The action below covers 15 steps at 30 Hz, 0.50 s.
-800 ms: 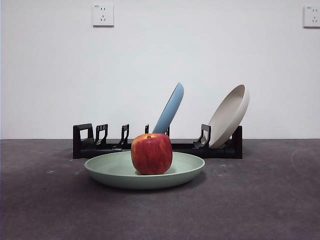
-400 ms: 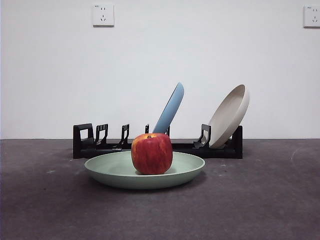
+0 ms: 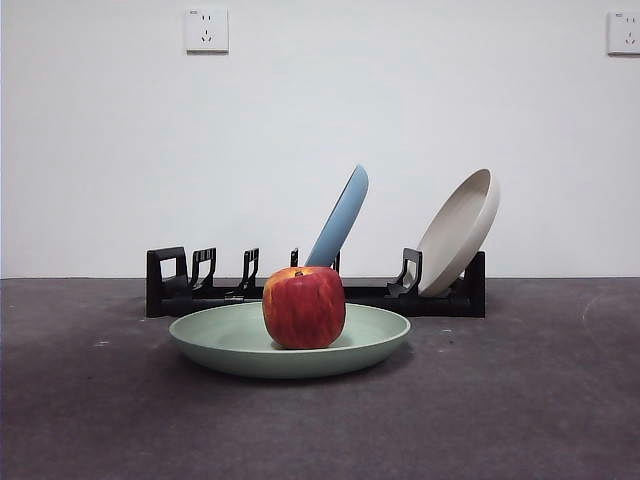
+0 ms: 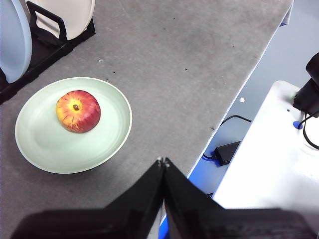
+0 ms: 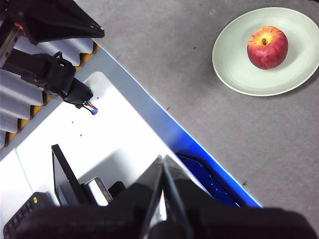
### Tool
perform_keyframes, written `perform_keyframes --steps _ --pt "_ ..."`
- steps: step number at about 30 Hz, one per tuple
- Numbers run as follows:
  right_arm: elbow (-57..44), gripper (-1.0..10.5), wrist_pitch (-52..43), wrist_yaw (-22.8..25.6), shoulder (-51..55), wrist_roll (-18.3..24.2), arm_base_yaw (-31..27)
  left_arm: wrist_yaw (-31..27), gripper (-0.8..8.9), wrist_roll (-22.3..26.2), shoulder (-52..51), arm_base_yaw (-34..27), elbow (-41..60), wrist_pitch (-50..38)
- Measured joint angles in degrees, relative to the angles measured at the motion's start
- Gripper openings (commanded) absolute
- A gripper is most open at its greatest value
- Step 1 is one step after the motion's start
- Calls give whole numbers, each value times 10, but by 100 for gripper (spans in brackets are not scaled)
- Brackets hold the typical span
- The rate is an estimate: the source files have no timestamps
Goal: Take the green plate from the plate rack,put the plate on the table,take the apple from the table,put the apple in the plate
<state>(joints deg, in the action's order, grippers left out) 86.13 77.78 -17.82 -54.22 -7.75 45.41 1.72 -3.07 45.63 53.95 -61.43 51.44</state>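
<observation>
The red apple (image 3: 303, 307) sits upright in the pale green plate (image 3: 225, 340), which lies flat on the dark grey table (image 3: 520, 400) in front of the black plate rack (image 3: 180, 285). The apple (image 4: 78, 111) and green plate (image 4: 45, 144) also show in the left wrist view, and the apple (image 5: 267, 47) and plate (image 5: 234, 64) in the right wrist view. My left gripper (image 4: 163, 161) is shut and empty, high above the table's edge, away from the plate. My right gripper (image 5: 162, 158) is shut and empty, over the table's edge, far from the plate.
A light blue plate (image 3: 340, 215) and a beige plate (image 3: 460, 230) lean in the rack. A white stand with cables (image 4: 279, 149) lies beyond the table's edge. Neither arm shows in the front view.
</observation>
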Motion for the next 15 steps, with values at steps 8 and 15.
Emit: perform_keyframes --steps 8,15 --pt "0 1 0 0 1 0 0 -2 -4 0 0 0 0 0" --pt "0 1 0 0 2 0 0 -85 -4 44 -32 -65 1 -49"
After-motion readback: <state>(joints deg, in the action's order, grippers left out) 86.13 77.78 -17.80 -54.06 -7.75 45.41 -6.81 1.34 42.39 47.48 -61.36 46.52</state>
